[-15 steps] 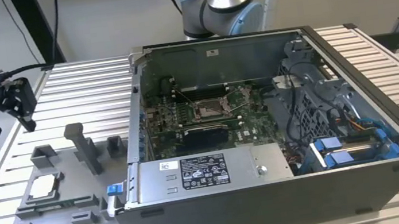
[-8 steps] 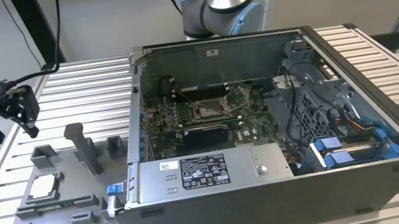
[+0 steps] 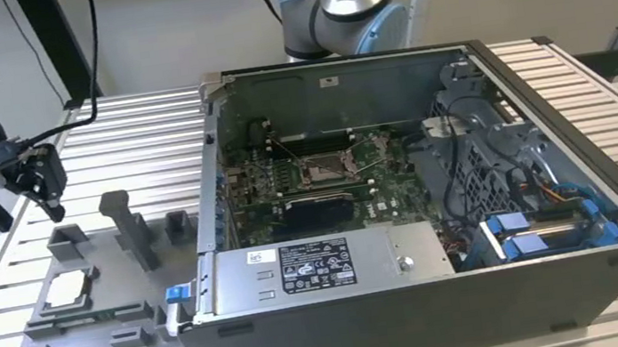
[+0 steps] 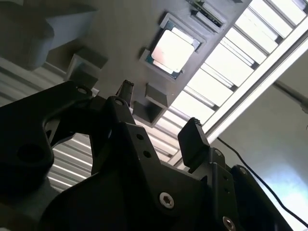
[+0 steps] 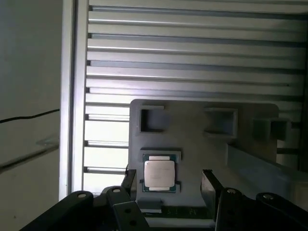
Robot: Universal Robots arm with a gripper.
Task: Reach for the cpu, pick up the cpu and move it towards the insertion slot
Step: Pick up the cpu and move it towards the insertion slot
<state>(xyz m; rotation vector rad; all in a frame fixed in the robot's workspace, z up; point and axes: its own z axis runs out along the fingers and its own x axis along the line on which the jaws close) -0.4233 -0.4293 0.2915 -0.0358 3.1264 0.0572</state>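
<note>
Slatted table (image 3: 136,133) bears grey tray (image 3: 91,335); computer case (image 3: 424,320)

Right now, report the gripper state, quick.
Gripper: open, holding nothing, above the cpu, which lies in the grey tray.

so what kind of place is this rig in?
Looks like a robotics lab bench set up for PC assembly trials: a slotted aluminium table, an open computer case lying on it, and a grey fixture tray holding the cpu.
</note>
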